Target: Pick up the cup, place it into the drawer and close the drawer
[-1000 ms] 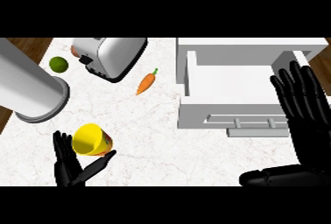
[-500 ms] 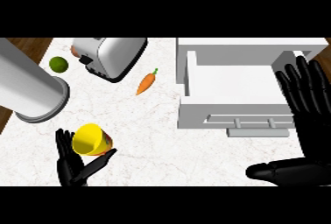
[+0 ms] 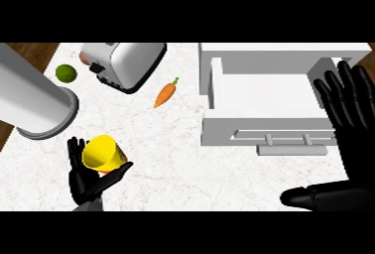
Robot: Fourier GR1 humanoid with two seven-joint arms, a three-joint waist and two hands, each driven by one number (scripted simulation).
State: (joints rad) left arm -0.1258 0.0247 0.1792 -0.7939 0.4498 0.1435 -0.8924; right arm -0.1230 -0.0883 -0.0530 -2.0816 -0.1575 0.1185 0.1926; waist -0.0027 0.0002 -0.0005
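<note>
marble counter (image 3: 183, 163) (wood floor at left), cup (image 3: 101, 153), open drawer (image 3: 267, 96)

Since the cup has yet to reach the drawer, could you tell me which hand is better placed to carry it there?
The left hand: its fingers and thumb are already open beside the yellow cup. The right hand rests open beside the open drawer, holding nothing.

Both hands matte black throughout. Left hand (image 3: 89, 181): slim, segmented fingers and a thumb, no markings seen. Right hand (image 3: 351, 106): broad flat palm, long tapering fingers, thick rounded thumb. No cables, screws or labels showed. Forearms were barely visible at the lower edge.
</note>
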